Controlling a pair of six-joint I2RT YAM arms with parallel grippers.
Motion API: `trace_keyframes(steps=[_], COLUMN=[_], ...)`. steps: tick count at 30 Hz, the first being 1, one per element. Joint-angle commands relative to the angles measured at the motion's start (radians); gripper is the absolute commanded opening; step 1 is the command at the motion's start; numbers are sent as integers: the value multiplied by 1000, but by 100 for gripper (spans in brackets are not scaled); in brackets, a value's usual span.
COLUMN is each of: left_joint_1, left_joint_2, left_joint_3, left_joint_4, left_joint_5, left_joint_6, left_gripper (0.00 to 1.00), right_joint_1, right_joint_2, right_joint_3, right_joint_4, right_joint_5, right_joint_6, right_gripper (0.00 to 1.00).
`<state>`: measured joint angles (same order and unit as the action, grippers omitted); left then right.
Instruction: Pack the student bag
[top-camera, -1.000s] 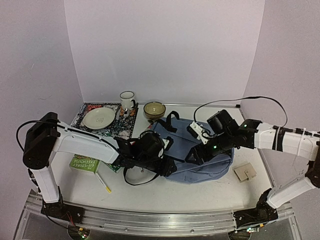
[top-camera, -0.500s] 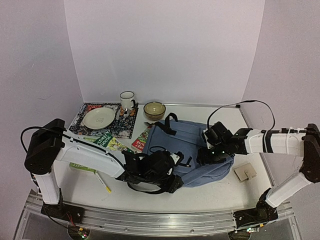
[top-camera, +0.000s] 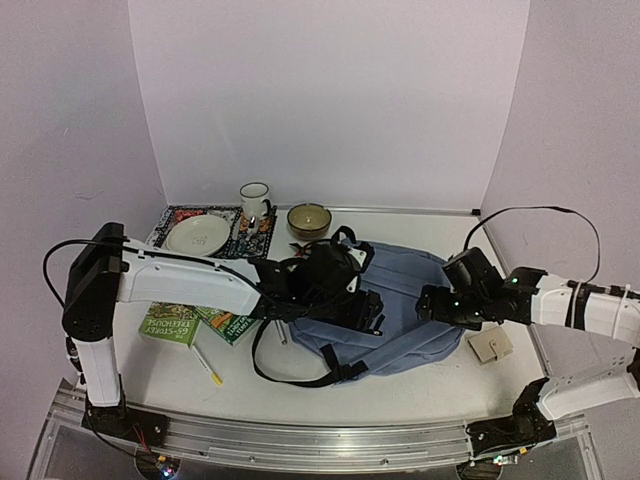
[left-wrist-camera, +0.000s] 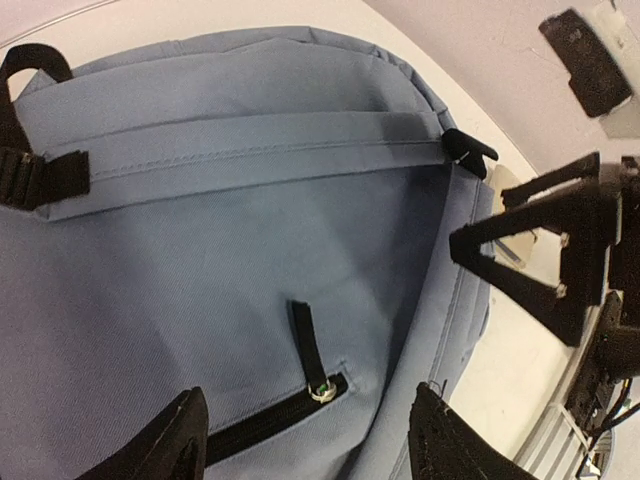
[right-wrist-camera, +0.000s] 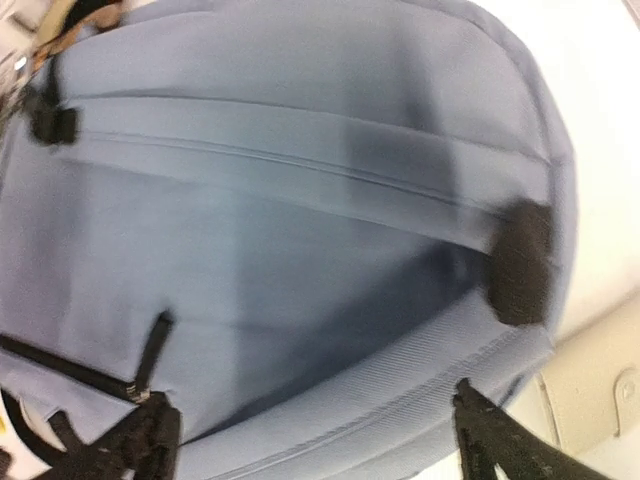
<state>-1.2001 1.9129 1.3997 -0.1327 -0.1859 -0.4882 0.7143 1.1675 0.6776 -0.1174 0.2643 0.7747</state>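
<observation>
— On the white table, what is taking up the most room?

— The student bag. It is lying flat in the middle, slightly to the right, grey-blue fabric facing up, with a black strap looping out toward the near edge.

— What are the arms doing?

— Both are reaching over it. The left gripper is hovering above a zipped pocket, with its fingers spread apart and gripping nothing. Its wrist camera is showing the zipper pull on the fabric between them. The right gripper is hanging at the bag's right edge, jaws gaping wide and likewise holding nothing.

— Are they touching the cloth?

— I cannot tell whether either one is grazing it.

— What is lying around the bag?

— A patterned placemat is lying at the far left, near the bag's far corner. Green books are lying left of the bag, partly under the left arm. A cream plate is sitting on the placemat. An olive bowl is sitting just beside the mat, near the bag's top handle. A white mug is standing at the mat's far right corner.

— Anything smaller?

— A tan square is resting just beside the bag's right side. A white pen is lying near the books, toward the near edge.
</observation>
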Motion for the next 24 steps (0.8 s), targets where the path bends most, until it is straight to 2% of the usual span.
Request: trace_keyframes(steps=[1, 9, 17, 24], left_joint_1=[4, 10, 26, 26], left_joint_2=[103, 278, 367, 437], left_joint_3=[136, 322, 403, 475], left_joint_4=[-59, -181, -248, -277], left_joint_5=[16, 13, 15, 58], left_joint_6=[50, 83, 72, 60], left_gripper=[71, 69, 65, 56], right_joint_1=[-27, -44, -44, -44], right_joint_2=[6, 102, 157, 150], right_joint_3=[-74, -121, -142, -152], right_joint_4=[-98, 26, 145, 159], right_joint_5=[77, 40, -31, -46], right_joint_6=[128, 125, 93, 78], right_gripper=[98, 98, 78, 71])
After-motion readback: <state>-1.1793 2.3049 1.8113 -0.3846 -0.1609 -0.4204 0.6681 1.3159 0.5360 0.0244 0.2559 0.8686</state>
